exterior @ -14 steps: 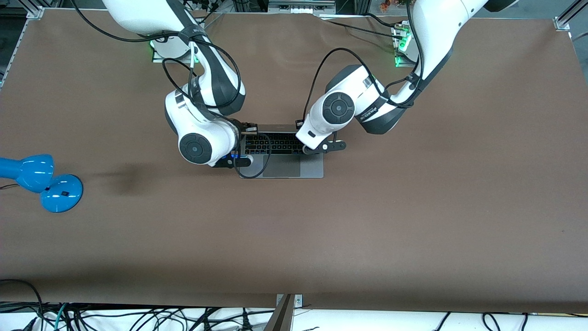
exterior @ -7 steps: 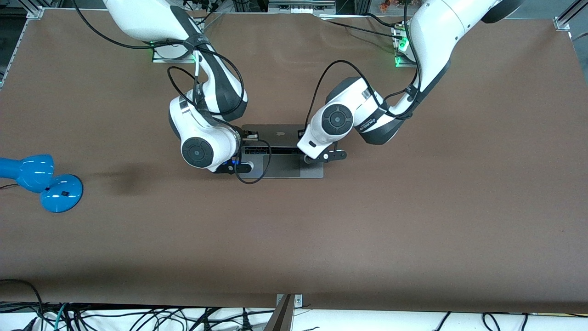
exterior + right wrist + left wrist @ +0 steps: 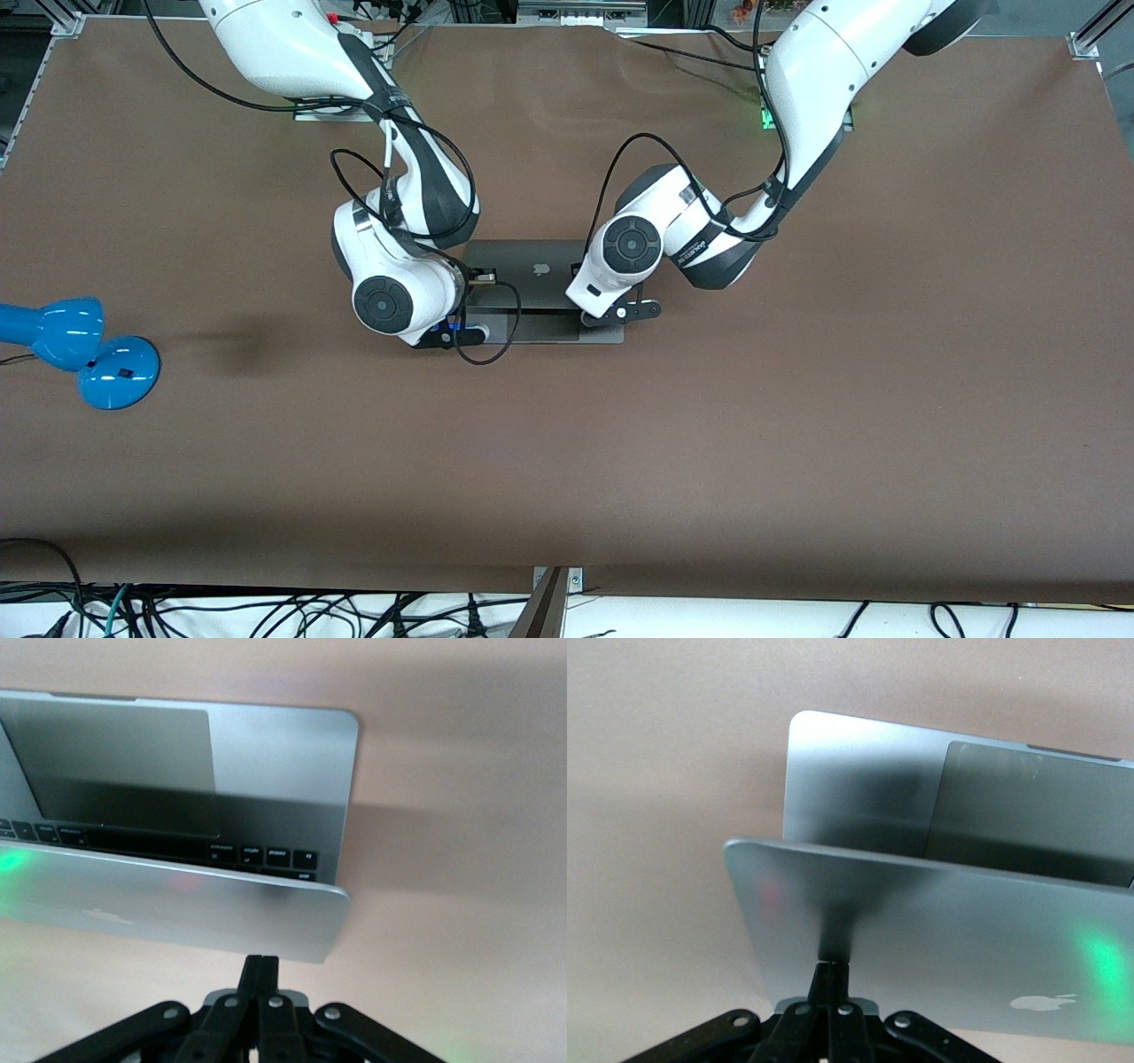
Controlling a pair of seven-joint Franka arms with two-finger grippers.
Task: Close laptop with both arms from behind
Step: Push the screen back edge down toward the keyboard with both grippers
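Observation:
The space-grey laptop [image 3: 538, 268] lies mid-table, its lid tilted far down over the base, apple logo up. Only the base's front strip [image 3: 554, 330] shows in the front view. My left gripper [image 3: 834, 967] is shut, its tips pressed against the back of the lid [image 3: 939, 921] near the corner toward the left arm's end; in the front view the left gripper [image 3: 577, 264] is mostly hidden by its wrist. My right gripper [image 3: 261, 960] is shut, its tips at the lid [image 3: 177, 904] near the other corner; it shows in the front view [image 3: 481, 278]. Keys [image 3: 266, 853] and trackpad [image 3: 115, 753] show under the lid.
A blue desk lamp [image 3: 80, 344] stands toward the right arm's end of the brown table [image 3: 797, 399]. Cables [image 3: 266, 611] hang along the table's edge nearest the front camera. Black cables loop from both wrists over the laptop.
The lid has swung down from near upright to low over the keyboard, which no longer shows in the front view. Both wrists have moved toward the front camera with it.

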